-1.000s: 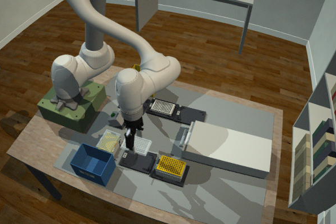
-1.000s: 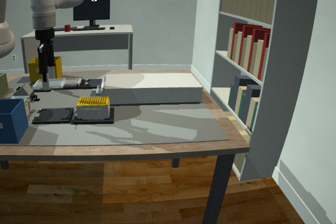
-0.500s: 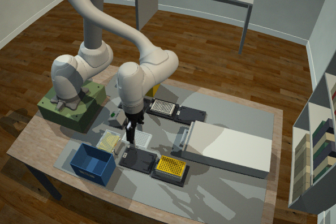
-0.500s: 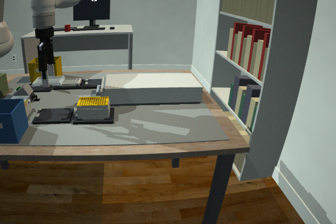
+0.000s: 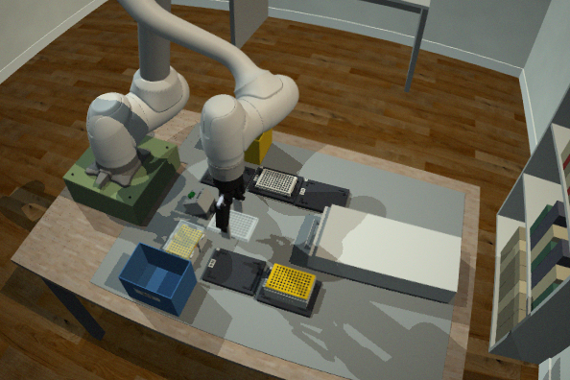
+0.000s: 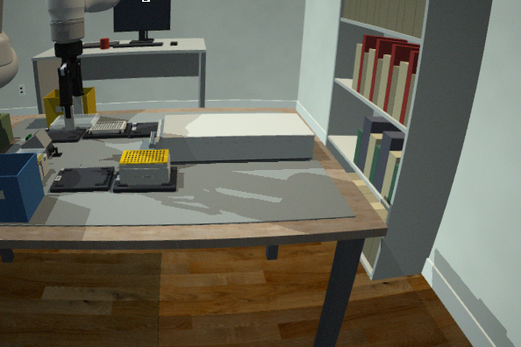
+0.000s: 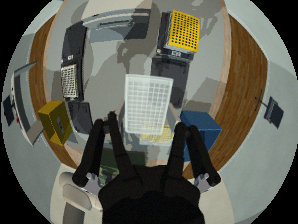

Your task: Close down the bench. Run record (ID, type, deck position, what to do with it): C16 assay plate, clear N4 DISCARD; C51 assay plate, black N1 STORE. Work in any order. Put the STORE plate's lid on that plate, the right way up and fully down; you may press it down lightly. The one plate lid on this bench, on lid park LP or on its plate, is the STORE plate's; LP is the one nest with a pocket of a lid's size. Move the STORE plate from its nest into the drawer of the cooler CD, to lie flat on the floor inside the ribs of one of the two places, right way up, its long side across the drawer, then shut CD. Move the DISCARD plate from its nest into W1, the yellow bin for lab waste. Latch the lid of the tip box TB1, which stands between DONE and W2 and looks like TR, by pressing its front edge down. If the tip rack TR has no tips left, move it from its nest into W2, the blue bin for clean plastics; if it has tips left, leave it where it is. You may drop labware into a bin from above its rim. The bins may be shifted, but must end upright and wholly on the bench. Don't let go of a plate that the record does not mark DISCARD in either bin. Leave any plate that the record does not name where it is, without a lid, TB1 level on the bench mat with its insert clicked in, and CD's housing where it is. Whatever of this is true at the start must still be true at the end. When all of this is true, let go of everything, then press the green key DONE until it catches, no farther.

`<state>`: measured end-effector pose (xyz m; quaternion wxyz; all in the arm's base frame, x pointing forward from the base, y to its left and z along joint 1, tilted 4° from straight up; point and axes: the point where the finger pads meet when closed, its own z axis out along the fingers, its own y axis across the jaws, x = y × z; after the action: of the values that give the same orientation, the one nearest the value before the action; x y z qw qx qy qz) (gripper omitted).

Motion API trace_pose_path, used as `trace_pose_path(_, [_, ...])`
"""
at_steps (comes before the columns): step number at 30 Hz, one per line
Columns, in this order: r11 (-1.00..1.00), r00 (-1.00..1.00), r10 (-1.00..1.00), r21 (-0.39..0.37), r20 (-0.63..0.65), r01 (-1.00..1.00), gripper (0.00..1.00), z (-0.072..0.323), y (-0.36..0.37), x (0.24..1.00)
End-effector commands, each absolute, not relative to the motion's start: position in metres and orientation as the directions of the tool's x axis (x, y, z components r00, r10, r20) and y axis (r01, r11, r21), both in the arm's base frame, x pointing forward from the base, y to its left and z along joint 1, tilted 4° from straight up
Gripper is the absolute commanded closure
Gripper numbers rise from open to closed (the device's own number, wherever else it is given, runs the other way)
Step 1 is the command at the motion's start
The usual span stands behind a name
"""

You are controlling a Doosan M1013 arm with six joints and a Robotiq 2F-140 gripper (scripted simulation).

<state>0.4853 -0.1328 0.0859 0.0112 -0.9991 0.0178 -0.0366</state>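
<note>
Clear rectangular assay plate [image 5: 240, 225] clenched in the black claw [image 5: 222, 217], held level above the desk [image 5: 54, 240]. Open blue plastic bin [image 5: 156, 278] nearby, nothing visible inside. Yellow bin [image 5: 261, 145] behind, partly hidden by the arm.

You see a clear plate [image 5: 239, 225] with a fine grid of wells, a yellow bin [image 5: 260, 147], a blue bin [image 5: 157, 277], a yellow-topped grey tip rack [image 5: 289, 282], black nests [image 5: 233, 269], a green arm base [image 5: 150, 189] and a grey mat [image 5: 390, 201].
</note>
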Motion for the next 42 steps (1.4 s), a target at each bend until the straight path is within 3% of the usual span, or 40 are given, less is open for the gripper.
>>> trace_pose_path(1, [-0.999,0.997,-0.036,-0.024,0.073,-0.035,1.00,0.086,-0.129,0.484])
trace_pose_path(42, [-0.999,0.997,-0.036,-0.024,0.073,-0.035,1.00,0.086,-0.035,0.456])
